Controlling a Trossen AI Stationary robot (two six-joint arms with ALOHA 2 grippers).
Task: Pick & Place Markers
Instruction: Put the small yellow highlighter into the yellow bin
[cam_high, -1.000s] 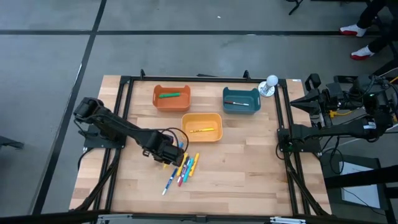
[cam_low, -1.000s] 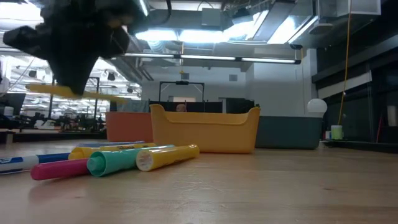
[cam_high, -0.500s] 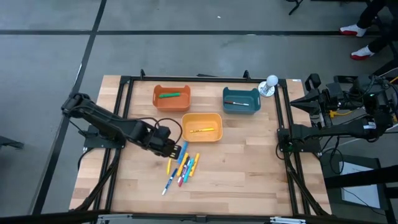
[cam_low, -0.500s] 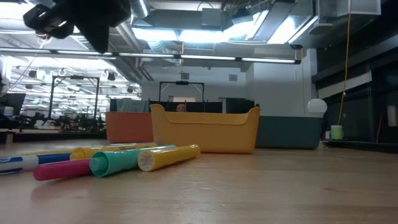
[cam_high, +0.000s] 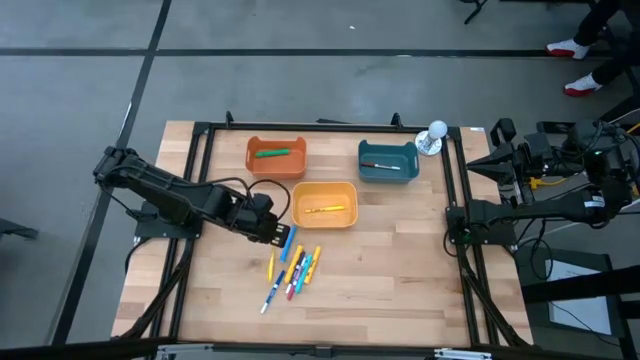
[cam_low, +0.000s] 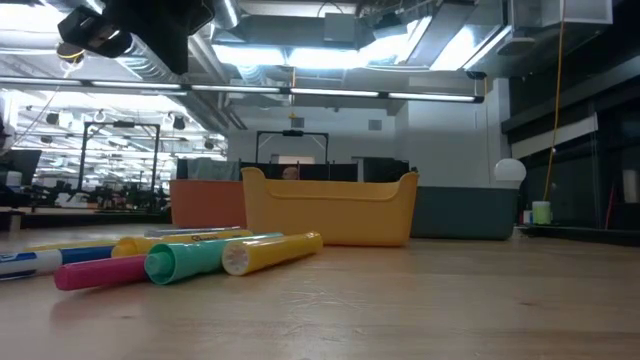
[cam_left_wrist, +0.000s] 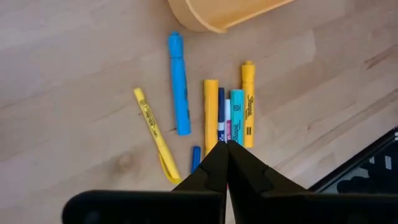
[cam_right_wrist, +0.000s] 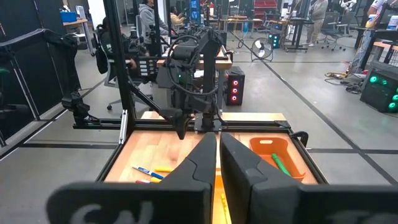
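The markers (cam_high: 291, 269) lie loose in a small cluster on the wooden worktop (cam_high: 400, 280), toward its front and left of centre, just in front of the yellow bin (cam_high: 324, 204). Starting from the left on my overhead feed, the left arm reaches in from the worktop's left edge and its left pincer (cam_high: 282, 237) hangs well above the far-left end of that cluster, left of the yellow bin. On the left wrist feed I see its two dark fingers (cam_left_wrist: 214, 171) pressed together tip to tip with nothing between them, and below them a thin yellow marker (cam_left_wrist: 155, 135), a blue marker (cam_left_wrist: 179, 83) and a tight row of yellow, dark blue, teal and yellow ones. From worktop height a teal marker (cam_low: 200, 257) and a pink marker (cam_low: 100, 271) lie nearest the lens. Behind the cluster, the orange bin (cam_high: 276, 157) holds a green marker (cam_high: 274, 152), the yellow bin holds a yellow marker (cam_high: 325, 209), and the teal bin (cam_high: 388, 160) further right holds another thin one. At the far right the right arm waits off the worktop's edge; its right pincer (cam_right_wrist: 217, 152) shows only a narrow gap between its fingers and holds nothing.
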